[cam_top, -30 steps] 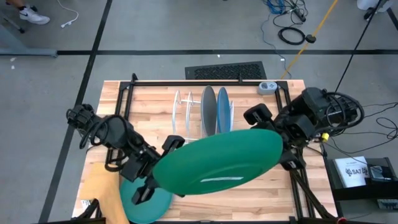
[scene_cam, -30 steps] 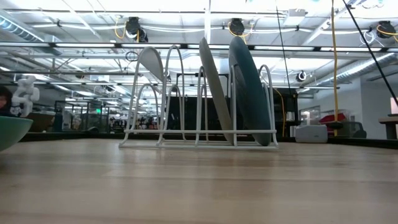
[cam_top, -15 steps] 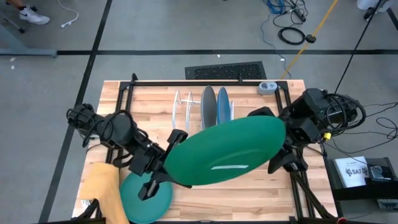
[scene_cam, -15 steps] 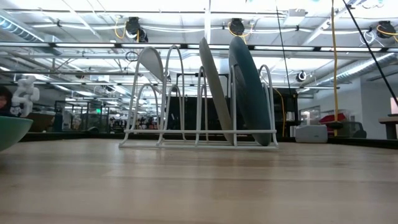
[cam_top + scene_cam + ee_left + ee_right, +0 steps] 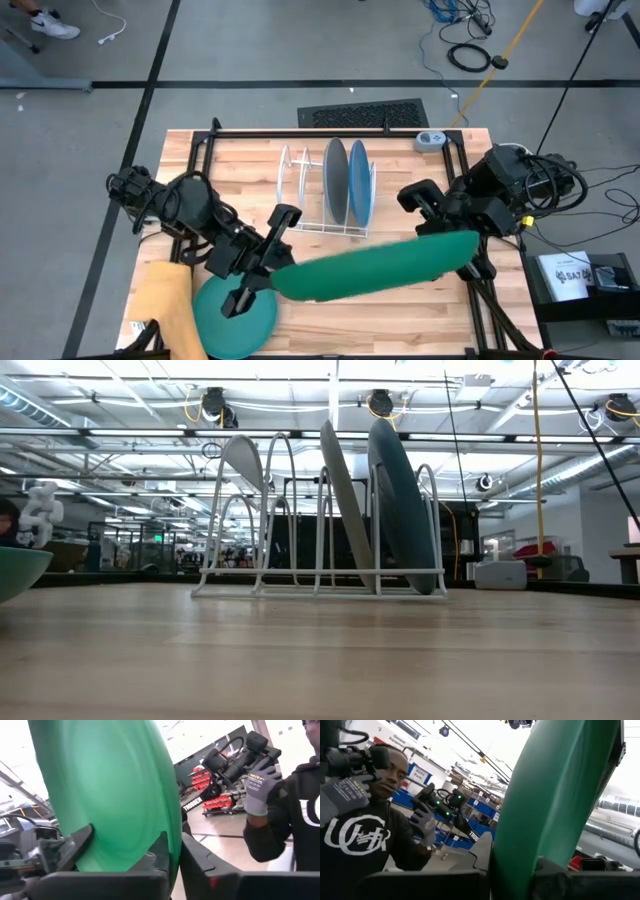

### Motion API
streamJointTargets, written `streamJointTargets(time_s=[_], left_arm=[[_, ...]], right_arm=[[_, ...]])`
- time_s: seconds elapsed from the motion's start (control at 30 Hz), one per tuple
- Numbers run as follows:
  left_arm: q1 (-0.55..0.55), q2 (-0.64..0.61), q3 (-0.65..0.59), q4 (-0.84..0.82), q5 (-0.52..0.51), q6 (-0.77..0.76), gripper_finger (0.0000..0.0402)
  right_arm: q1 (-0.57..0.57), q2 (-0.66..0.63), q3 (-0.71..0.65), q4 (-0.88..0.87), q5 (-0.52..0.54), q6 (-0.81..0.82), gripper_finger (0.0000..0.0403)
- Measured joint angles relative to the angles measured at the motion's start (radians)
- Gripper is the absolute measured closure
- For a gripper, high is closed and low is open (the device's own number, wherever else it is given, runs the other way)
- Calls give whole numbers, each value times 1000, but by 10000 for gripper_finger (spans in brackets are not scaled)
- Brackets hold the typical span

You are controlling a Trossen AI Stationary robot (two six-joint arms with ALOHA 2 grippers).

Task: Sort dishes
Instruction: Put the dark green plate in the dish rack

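The dark green plate [image 5: 375,265] hangs above the table's middle, tipped almost onto its edge, between my two grippers. My left gripper [image 5: 270,268] is shut on its left end and my right gripper [image 5: 452,238] on its right end. Below the left gripper the teal plate [image 5: 232,318] lies flat on the table. The grey plate [image 5: 335,180] and the blue plate [image 5: 359,182] stand on edge in the white wire rack [image 5: 300,185]. In the low view both lean in the rack's slots [image 5: 345,500], [image 5: 405,500]. My left gripper pinches the dark green plate's rim [image 5: 169,851] between its two fingers, at the plate's left end, coming from the table's left side. The plate is lifted clear of the table, standing steeply. My right gripper has the plate's opposite rim [image 5: 514,867] between its two fingers, coming from the table's right side. The plate runs out from the fingers toward the other arm, clear of the table.
A yellow cloth [image 5: 165,300] lies at the near left corner beside the teal plate. A black frame [image 5: 330,133] runs along the table's far edge. A small grey device [image 5: 430,141] sits at the far right. A person with grey gloves [image 5: 260,785] stands at the table's near side.
The dark green plate has tipped from facing up to almost on edge, still lifted between both grippers. My left gripper has moved a little toward the table's right and far side, turning with the plate.
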Motion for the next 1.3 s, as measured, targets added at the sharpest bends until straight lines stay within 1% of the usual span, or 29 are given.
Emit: streamJointTargets(time_s=[0.1,0.3,0.4,0.5,0.6,0.67,0.77,0.9,1.0,1.07,1.2,1.3], left_arm=[[0,-4,1,6,-1,-5,333],[-13,-16,1,18,-5,8,217],[-32,-38,1,26,-63,66,169],[-61,-69,1,66,-125,126,143],[-103,-106,1,95,-205,194,136],[-140,-132,1,99,-291,244,136],[-201,-166,1,95,-458,307,135],[-274,-186,1,94,-697,379,135],[-310,-187,1,84,-839,411,135],[-329,-184,1,62,-886,419,135],[-369,-175,1,33,-896,415,135],[-407,-166,1,31,-932,423,135]], right_arm=[[0,0,0,-9,-3,-25,379],[18,-1,0,-38,18,-67,380],[34,-2,0,-58,23,-87,380],[53,-2,0,-79,55,-103,380],[68,-2,1,-109,105,-123,380],[76,-2,1,-122,170,-124,380],[90,-2,1,-155,293,-138,380],[100,4,1,-190,514,-149,380],[99,26,2,-192,689,-154,380],[98,49,2,-194,798,-157,380],[93,111,2,-159,1019,-159,381],[80,172,2,-104,1141,-114,381]])
